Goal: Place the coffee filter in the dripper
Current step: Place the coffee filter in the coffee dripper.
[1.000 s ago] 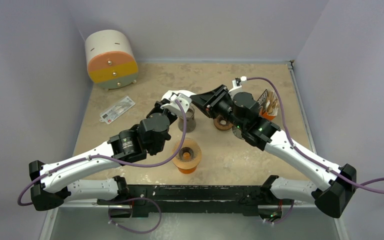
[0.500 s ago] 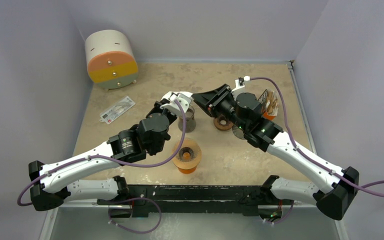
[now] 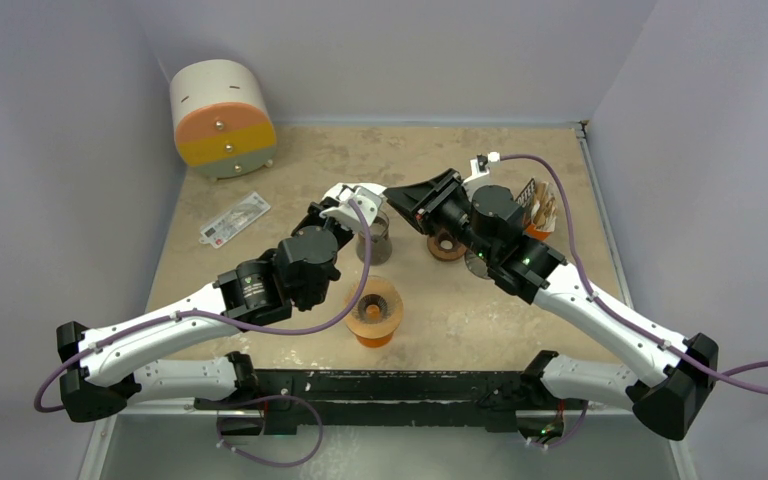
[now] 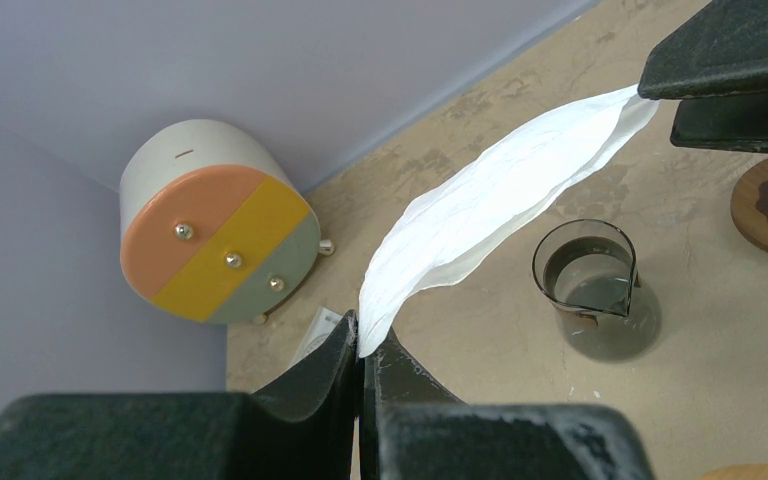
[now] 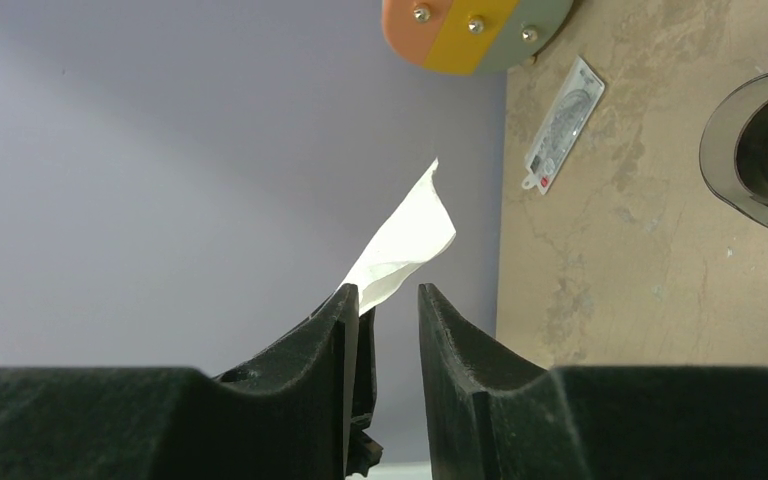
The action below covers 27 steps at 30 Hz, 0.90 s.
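Note:
The white paper coffee filter (image 4: 490,190) hangs in the air above the glass beaker (image 4: 595,290), stretched between both grippers. My left gripper (image 4: 362,335) is shut on its near tip. At the far tip the right gripper (image 4: 650,97) stands with one finger on either side. In the right wrist view the right gripper (image 5: 385,292) is open, with a clear gap, and the filter (image 5: 405,235) lies against its left finger. From above, the filter (image 3: 352,192) spans left gripper (image 3: 328,208) to right gripper (image 3: 392,195). The orange ribbed dripper (image 3: 375,312) sits on the table nearer the arm bases.
A wooden ring (image 3: 447,245) lies right of the beaker (image 3: 373,238). A drum with orange, yellow and green bands (image 3: 222,118) stands at the back left, with a printed card (image 3: 234,217) in front of it. An orange holder (image 3: 538,212) sits behind the right arm.
The right gripper has shifted slightly right, away from the left gripper, and its jaws have narrowed a little. The left gripper holds still on the filter.

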Each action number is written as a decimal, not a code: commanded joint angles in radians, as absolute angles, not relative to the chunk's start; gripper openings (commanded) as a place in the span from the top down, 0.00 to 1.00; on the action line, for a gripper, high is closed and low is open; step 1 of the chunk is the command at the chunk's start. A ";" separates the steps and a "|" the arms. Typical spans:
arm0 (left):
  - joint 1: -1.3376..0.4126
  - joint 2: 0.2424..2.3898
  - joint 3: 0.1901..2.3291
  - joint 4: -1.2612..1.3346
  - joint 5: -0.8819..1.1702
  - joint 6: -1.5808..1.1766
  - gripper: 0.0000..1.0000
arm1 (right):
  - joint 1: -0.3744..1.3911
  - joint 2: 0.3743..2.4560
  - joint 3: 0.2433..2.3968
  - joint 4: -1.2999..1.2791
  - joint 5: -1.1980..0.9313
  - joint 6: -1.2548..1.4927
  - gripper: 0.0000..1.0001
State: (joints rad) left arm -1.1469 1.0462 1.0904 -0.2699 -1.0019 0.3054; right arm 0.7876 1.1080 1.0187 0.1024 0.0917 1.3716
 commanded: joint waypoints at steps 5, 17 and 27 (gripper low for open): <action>-1.152 1.026 1.132 -0.248 -1.001 0.286 1.00 | 0.793 1.101 1.026 0.126 0.108 1.371 0.70; -1.152 1.028 1.133 -0.247 -1.002 0.284 1.00 | 0.793 1.106 1.012 0.133 0.085 1.383 0.76; -1.152 1.028 1.135 -0.248 -1.001 0.284 1.00 | 0.793 1.118 1.015 0.136 0.081 1.387 0.77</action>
State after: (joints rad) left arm -1.1469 1.0454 1.0920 -0.2699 -1.0019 0.3050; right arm 0.7876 1.1107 1.0111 0.1047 0.0853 1.3769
